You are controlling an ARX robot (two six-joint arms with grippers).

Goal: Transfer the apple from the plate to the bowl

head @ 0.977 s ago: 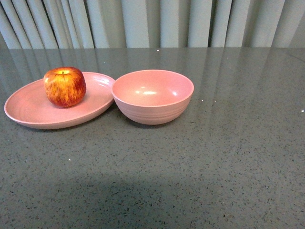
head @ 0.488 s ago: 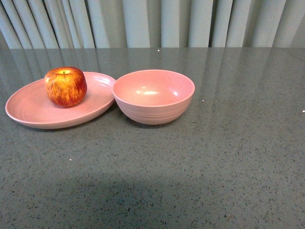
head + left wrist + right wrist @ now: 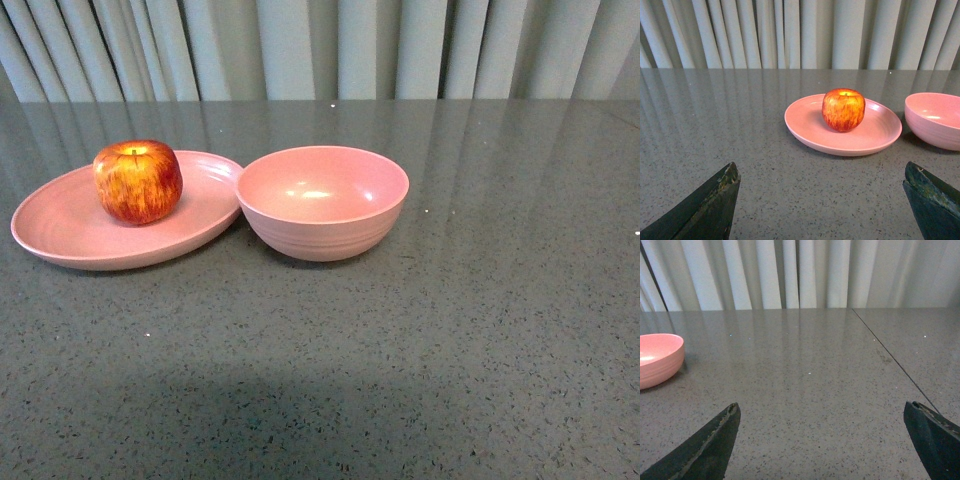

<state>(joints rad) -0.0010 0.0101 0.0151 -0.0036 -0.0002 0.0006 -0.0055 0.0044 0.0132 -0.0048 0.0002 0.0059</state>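
Advance the left tool (image 3: 820, 172), spread wide and empty, toward the apple (image 3: 843, 110). Centre the apple between the jaws, then close on its widest part. The apple sits on the plate (image 3: 805, 125), ahead of this tool and well apart from it. The right tool (image 3: 821, 410), equally wide and empty, faces past the bowl (image 3: 657, 362).

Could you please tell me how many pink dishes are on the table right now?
2. The plate lies at the left with the apple on it. The bowl stands close beside it on the right, empty. Nothing appears to hide another dish.
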